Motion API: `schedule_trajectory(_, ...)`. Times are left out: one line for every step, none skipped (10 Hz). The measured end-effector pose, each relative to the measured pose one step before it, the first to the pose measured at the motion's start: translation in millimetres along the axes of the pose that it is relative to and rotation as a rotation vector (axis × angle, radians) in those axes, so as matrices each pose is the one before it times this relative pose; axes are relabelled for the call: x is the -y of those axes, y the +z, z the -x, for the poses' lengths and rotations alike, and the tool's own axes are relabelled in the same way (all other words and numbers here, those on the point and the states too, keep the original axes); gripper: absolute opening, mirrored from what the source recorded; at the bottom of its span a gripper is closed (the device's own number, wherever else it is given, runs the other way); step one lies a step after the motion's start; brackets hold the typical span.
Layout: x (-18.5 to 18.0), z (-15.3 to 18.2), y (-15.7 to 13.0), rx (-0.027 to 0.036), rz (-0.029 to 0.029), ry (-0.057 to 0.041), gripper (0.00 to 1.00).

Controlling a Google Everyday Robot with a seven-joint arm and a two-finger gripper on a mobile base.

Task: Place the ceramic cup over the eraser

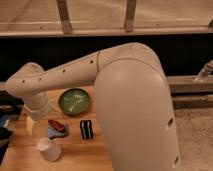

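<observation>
The white ceramic cup [48, 149] stands on the wooden table [80, 157] at the front left. The black eraser with white stripes [86, 129] lies to the right of it and a little further back, apart from the cup. My gripper [33, 119] hangs at the end of the arm over the table's left edge, behind the cup and left of the eraser. It is mostly hidden behind the wrist. It touches neither the cup nor the eraser.
A green bowl [74, 101] sits at the back of the table. A red-and-dark object on a blue-grey piece [57, 128] lies between the cup and the eraser. My large arm body [135, 115] covers the table's right side. A dark ledge runs behind.
</observation>
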Motion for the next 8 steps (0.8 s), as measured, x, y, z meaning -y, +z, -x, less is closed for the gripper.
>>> schedule_trajectory(-2.65,-5.17,2.25,-0.00571,-0.00038,0.01378,0.80)
schedule_trajectory(-2.31,-5.44,2.71,-0.00486,-0.00006,0.01464,0.80)
schedule_trajectory(-4.85,-3.76,3.94,-0.00177,0.00405,0.00845,0.80)
schedule_trajectory(-7.07,-2.94,5.02,0.00151,0.00892,0.00393,0.80)
schedule_trajectory(-6.65,-1.58,7.21,-0.00180,0.01070,-0.00061,0.80)
schedule_trajectory(-2.68,-1.53,7.37,-0.00714,0.00880,0.00327,0.80)
schedule_trajectory(-1.54,-0.57,8.38,-0.00763,0.00686,0.00258,0.80)
schedule_trajectory(-4.16,-0.04,5.80,-0.00546,0.00704,-0.00103,0.80)
